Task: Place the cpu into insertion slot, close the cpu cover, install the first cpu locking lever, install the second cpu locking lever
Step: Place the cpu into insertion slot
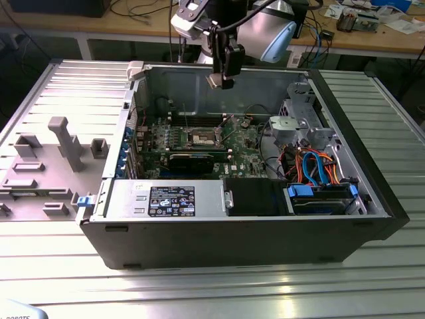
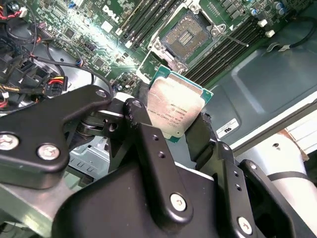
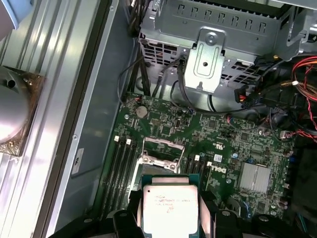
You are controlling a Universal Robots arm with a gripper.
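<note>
Ribbed silver metal worktop [image 1: 265,292], slats running across. An open black computer case [image 1: 232,242] lies flat on it, about centre. A grey panel [image 1: 73,100] with raised blocks lies just beside the case, at the exterior view's left.

surface: ribbed grey metal table [image 1: 212,292] | rear: wooden workbench [image 1: 66,25] with cables [image 1: 143,9] | light: glare on table

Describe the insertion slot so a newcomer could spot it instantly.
Look inside the open computer case at the green circuit board. Near its middle sits the insertion slot, a square gold-brown contact field with a silver rim, unlike the long narrow memory slots flanking it.
</note>
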